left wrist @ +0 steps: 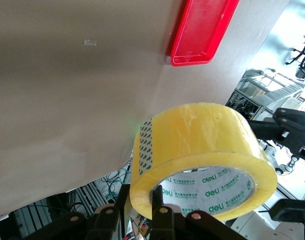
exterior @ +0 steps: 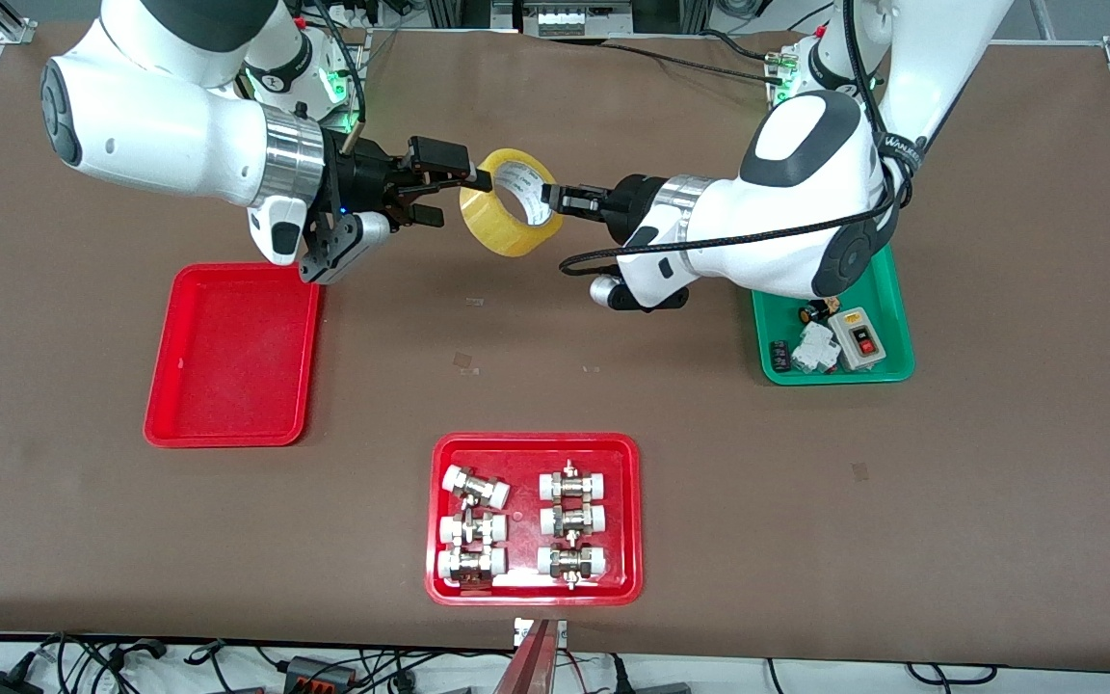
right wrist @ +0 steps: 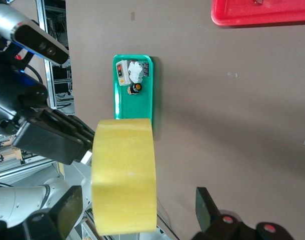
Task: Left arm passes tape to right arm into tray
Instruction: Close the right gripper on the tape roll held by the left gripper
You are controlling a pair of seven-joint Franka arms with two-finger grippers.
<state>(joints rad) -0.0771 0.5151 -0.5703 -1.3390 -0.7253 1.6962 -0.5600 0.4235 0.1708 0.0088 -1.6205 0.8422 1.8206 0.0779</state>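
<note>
The yellow tape [exterior: 509, 204] is up in the air over the middle of the table, toward the robots' bases. My left gripper [exterior: 555, 200] is shut on its wall, one finger inside the white core and one outside, as the left wrist view [left wrist: 140, 194] shows. My right gripper [exterior: 454, 193] is open, with its fingers on either side of the roll and not touching it. In the right wrist view the tape [right wrist: 125, 175] sits between those spread fingers [right wrist: 137, 212]. The plain red tray [exterior: 232, 357] lies empty on the table below the right arm, and also shows in the left wrist view [left wrist: 202, 30].
A red tray of white-capped metal fittings [exterior: 534, 519] sits near the front camera's edge. A green tray [exterior: 887, 318] with a switch box and small parts lies under the left arm, and shows in the right wrist view [right wrist: 132, 90].
</note>
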